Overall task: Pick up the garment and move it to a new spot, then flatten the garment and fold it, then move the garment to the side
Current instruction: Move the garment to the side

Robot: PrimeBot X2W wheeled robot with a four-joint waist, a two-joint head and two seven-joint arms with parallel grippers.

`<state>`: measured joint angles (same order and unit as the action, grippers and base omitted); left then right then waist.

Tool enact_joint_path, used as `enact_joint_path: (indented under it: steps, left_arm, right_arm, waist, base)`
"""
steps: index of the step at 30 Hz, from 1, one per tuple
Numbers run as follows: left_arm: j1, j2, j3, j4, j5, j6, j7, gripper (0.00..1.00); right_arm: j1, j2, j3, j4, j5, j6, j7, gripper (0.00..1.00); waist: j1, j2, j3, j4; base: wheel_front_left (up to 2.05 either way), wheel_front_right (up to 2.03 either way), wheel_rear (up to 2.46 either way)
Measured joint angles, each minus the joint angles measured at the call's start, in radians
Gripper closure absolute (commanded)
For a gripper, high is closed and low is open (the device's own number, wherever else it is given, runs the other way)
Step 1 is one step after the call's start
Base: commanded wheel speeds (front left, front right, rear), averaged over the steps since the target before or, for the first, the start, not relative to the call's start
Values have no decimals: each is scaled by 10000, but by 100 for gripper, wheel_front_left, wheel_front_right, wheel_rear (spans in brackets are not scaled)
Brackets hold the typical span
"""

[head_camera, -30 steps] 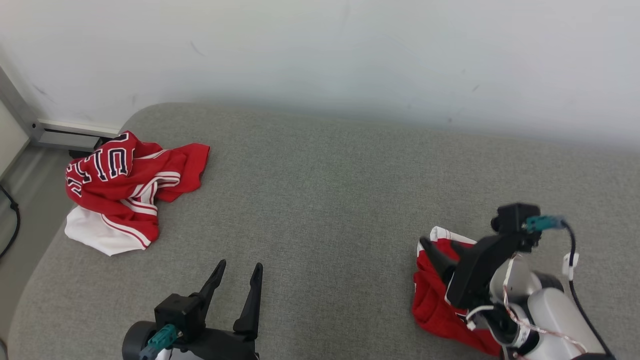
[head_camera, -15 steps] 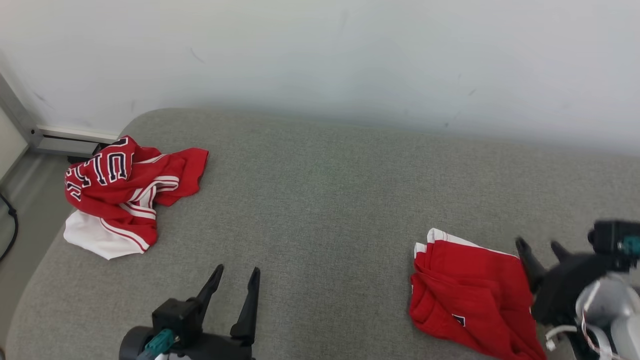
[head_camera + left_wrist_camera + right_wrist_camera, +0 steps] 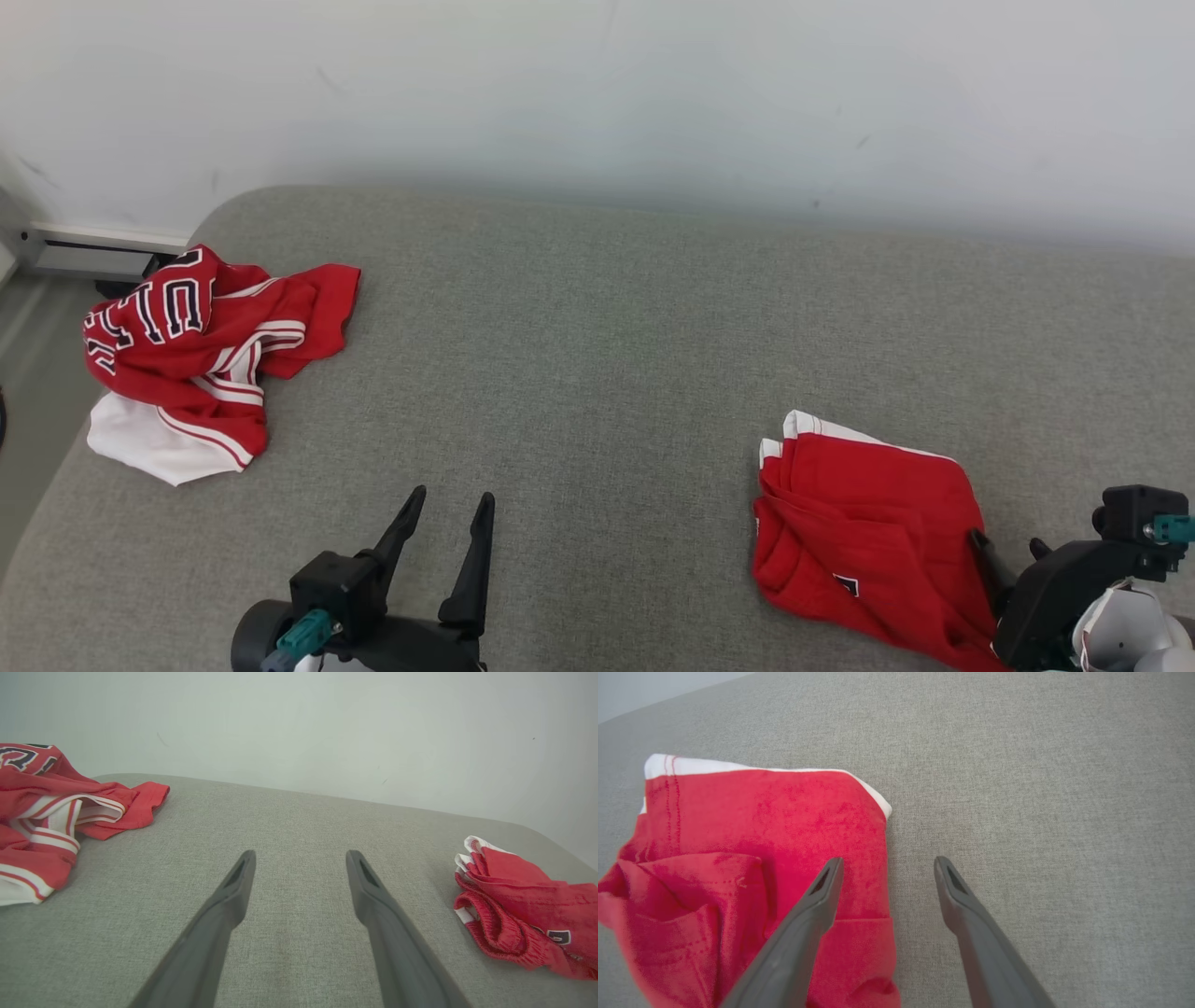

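A red garment (image 3: 868,532) with white trim lies folded on the right side of the grey cushion (image 3: 597,355). It also appears in the right wrist view (image 3: 761,835) and the left wrist view (image 3: 518,896). My right gripper (image 3: 1006,539) is open and empty at its near right edge; in its own view (image 3: 888,861) the left finger hangs over the cloth's edge and the right one over bare cushion. A second red jersey (image 3: 187,355) with dark letters lies crumpled at the far left (image 3: 46,802). My left gripper (image 3: 451,497) stands open and empty over the cushion's front (image 3: 301,855).
A white wall (image 3: 597,93) runs behind the cushion. The cushion's rounded left edge drops to the floor, where a pale baseboard rail (image 3: 84,247) sits. Bare cushion lies between the two garments.
The right gripper has drawn back from over the folded garment toward the lower right, leaving it lying uncovered. The head camera shifted slightly. The left gripper stays put.
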<state>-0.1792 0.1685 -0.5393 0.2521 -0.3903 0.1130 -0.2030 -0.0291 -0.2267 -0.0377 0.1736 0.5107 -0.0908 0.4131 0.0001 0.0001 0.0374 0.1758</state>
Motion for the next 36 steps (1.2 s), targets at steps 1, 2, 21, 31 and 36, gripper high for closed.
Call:
enact_joint_path:
  steps: [1,2,21,31,36]
  left_arm:
    - [-6,-25,-23,0,2,-2,0,0]
    - [-22,-29,-67,0,2,-36,6,0]
    - [-335,-63,-209,132,17,-169,150,0]
    - [-335,-21,-161,174,17,-167,148,0]
    - [-335,-82,-184,274,15,-167,148,0]
  right_arm:
    - [-6,-4,-12,96,0,0,4,0]
    - [-2,-13,-33,186,8,0,8,0]
    - [-606,589,-357,1438,844,-151,593,0]
    - [-841,604,-410,1835,836,-230,844,100]
    - [-847,391,-209,1592,387,-234,640,100]
  waist:
    - [0,0,14,6]
    - [-1,-1,28,22]
    - [-1,-1,257,652]
    - [-2,0,261,760]
    - [-1,0,141,767]
  base:
    - [0,0,0]
    - [0,0,0]
    - [0,0,0]
    - [0,0,0]
    - [0,0,0]
